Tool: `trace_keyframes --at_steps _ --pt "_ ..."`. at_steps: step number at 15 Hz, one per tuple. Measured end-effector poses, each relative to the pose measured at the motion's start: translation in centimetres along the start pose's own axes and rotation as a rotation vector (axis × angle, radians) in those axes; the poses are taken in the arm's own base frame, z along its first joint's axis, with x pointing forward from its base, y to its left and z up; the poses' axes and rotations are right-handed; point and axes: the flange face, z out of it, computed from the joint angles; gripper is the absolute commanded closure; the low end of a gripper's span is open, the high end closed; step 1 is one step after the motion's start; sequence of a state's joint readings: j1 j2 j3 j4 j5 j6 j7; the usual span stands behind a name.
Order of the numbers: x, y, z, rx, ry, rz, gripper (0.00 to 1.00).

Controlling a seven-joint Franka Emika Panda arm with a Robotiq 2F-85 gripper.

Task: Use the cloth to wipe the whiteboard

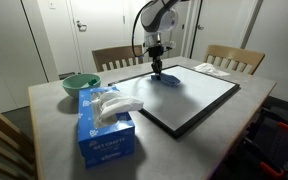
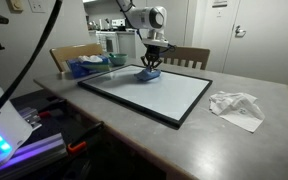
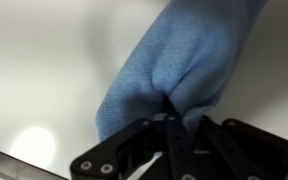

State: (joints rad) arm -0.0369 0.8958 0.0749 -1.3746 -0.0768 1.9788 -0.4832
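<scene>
Jaws pinch shut on a gathered fold at the top of the blue cloth (image 3: 184, 70), with the loose fabric billowing below onto the whiteboard (image 3: 44, 60). In an exterior view the cloth (image 1: 167, 78) sits on the whiteboard (image 1: 199, 100), near its far edge. The board lies flat on the bench (image 1: 54, 100). Soft, light and limp, the cloth will likely slide easily over the glossy surface. A bunched middle looks the best place to hold it, since a thin edge could slip out.
</scene>
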Motion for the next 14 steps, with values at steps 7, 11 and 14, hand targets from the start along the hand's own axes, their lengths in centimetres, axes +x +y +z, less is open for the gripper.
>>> trace_keyframes --at_steps 7,11,14 --pt "-1.3 2.2 0.1 -0.046 -0.03 -0.029 0.98" --pt "-2.1 3.5 0.2 -0.062 -0.044 -0.092 0.98" --pt "-2.8 4.5 0.3 -0.056 -0.045 -0.132 0.98"
